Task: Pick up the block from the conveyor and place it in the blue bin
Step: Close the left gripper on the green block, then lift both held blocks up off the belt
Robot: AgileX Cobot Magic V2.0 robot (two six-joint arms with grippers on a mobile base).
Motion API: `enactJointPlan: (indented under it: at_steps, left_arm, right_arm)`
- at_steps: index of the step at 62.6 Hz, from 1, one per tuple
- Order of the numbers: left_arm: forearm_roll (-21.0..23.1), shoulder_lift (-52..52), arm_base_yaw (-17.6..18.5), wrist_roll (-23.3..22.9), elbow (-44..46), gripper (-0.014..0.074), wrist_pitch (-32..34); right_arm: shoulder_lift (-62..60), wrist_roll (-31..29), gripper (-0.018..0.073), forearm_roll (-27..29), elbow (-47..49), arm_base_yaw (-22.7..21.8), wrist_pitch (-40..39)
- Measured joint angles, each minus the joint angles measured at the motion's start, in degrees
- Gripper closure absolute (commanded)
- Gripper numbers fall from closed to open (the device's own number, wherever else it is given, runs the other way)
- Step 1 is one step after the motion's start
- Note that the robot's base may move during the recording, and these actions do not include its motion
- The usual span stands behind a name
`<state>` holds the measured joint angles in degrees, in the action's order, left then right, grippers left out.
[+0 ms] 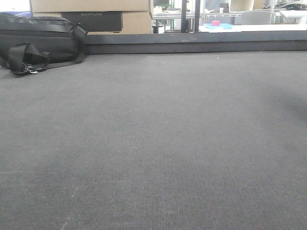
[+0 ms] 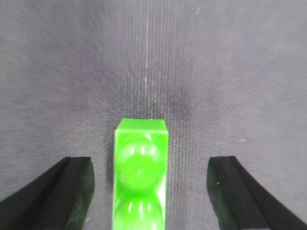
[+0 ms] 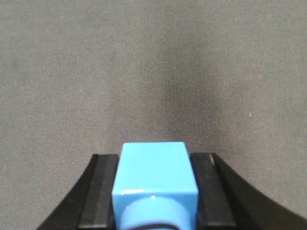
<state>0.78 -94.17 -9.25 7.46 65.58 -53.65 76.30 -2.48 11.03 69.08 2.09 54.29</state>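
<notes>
In the left wrist view a bright green studded block [image 2: 140, 175] lies on the dark grey conveyor belt [image 2: 153, 62]. My left gripper [image 2: 148, 196] is open, its black fingers [image 2: 72, 191] standing apart on either side of the block without touching it. In the right wrist view my right gripper [image 3: 154, 191] is shut on a light blue studded block [image 3: 154, 179], with the black pads [image 3: 100, 191] pressed on both its sides, above the belt [image 3: 153, 72]. The front view shows only the belt [image 1: 153, 143]; no gripper or block on the belt shows there. The blue bin is not clearly in view.
A black bag [image 1: 38, 40] with a strap sits at the belt's far left. The belt's dark raised edge [image 1: 196, 44] runs along the back. Cardboard boxes [image 1: 96, 14] stand behind it. A small pink object on a light blue surface [image 1: 217, 24] shows far away.
</notes>
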Motion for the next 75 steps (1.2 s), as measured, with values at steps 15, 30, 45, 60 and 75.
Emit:
enactJointPlan:
  at_steps: [15, 30, 45, 60, 75]
  left_arm:
    - [-0.8, -4.9, 0.0, 0.0, 0.0, 0.0197, -2.3]
    - [-1.1, -5.3, 0.0, -0.1, 0.0, 0.0457, -2.3]
    - [-0.8, -5.3, 0.0, -1.1, 0.0, 0.0708, -2.2]
    - [-0.2, 0.7, 0.0, -1.2, 0.4, 0.0708, -1.2]
    - [1.7, 17.8, 0.0, 2.6, 0.5, 0.0708, 5.4]
  right_arm:
    - [0.0, 0.0, 0.0722, 0.1, 0.0, 0.0, 0.0]
    - [0.0, 0.0, 0.0722, 0.1, 0.0, 0.0, 0.0]
    - [0.0, 0.0, 0.0722, 0.8, 0.0, 0.0, 0.2]
    - [-3.7, -0.5, 0.0722, 3.8, 2.8, 0.0, -1.6]
    - [-11.6, -6.1, 0.0722, 3.8, 3.2, 0.0, -12.4]
